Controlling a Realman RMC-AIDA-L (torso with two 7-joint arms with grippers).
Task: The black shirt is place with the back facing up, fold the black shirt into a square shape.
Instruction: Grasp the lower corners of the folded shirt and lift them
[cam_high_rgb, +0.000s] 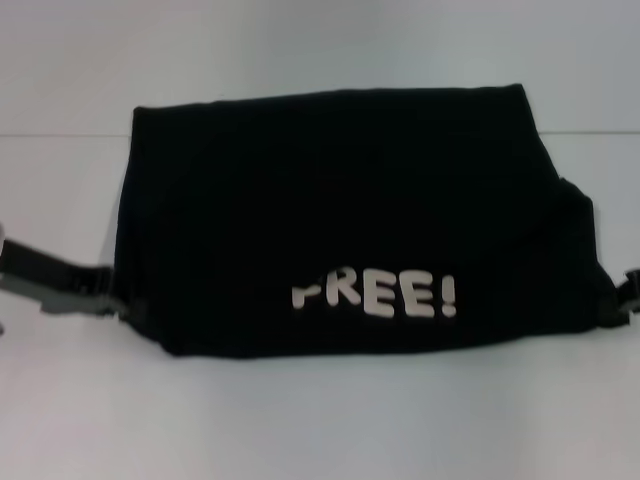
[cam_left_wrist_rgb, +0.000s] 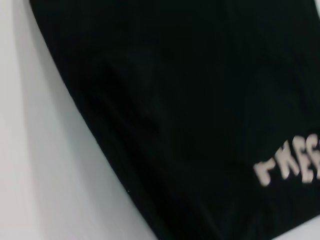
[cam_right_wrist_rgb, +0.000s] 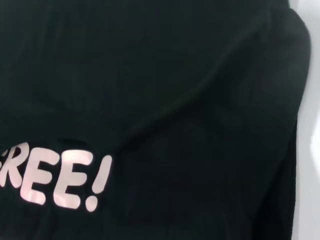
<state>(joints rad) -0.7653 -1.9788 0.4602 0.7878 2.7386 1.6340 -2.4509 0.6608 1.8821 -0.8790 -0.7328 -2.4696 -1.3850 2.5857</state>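
lying mid-desk (cam_high_rgb: 320, 430), the black shirt (cam_high_rgb: 340, 210), already folded down to a wide, compact block rather than spread flat; white "free!" lettering (cam_high_rgb: 375, 296) showing on the near face, so a printed side turned outward. judged well along: sleeves and length seemingly tucked in, yet wider than deep and bulging on the right, so likely one more fold across the width and some squaring left

far edge fairly straight, near edge sagging unevenly, right side rounded and lumpy with a crease running through it in the right wrist view. bare white desk on all sides, most generous on the near side, narrower at the two ends

left gripper (cam_high_rgb: 105, 288) low at the shirt's left lower corner, right gripper (cam_high_rgb: 628, 295) just showing at the right lower corner; both touching or very near the cloth, but whether clamped on it or spread cannot be told — fingertips possibly hidden under the fabric
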